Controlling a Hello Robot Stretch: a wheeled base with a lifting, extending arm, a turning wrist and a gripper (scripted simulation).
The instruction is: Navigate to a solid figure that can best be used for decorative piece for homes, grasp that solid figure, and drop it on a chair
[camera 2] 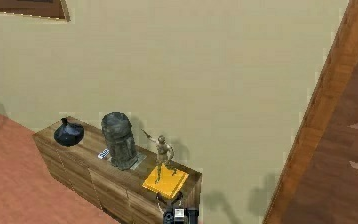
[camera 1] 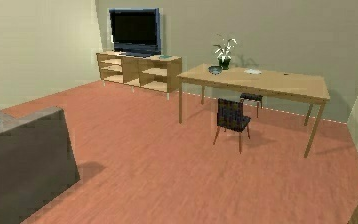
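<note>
A grey stone bust (camera 2: 120, 140) stands on a low wooden dresser (camera 2: 77, 165) against the wall in the arm side view. Right of it a small bronze figurine (camera 2: 164, 157) stands with arms raised on a yellow base (camera 2: 165, 182). At the bottom edge, just below that base, the dark tip of my gripper (camera 2: 180, 215) with small white marks pokes up. Its far end is in view, with its two fingers open. In the forward view a dark chair (camera 1: 231, 119) stands at a long wooden table (camera 1: 287, 85).
A dark round vase (camera 2: 68, 131) and a small pale object (camera 2: 104, 154) share the dresser. A wooden door (camera 2: 332, 120) stands at the right. Ahead are a TV (camera 1: 135, 31) on a shelf unit (camera 1: 140, 70), a potted plant (camera 1: 223, 52), a grey sofa (camera 1: 27, 160) and open floor.
</note>
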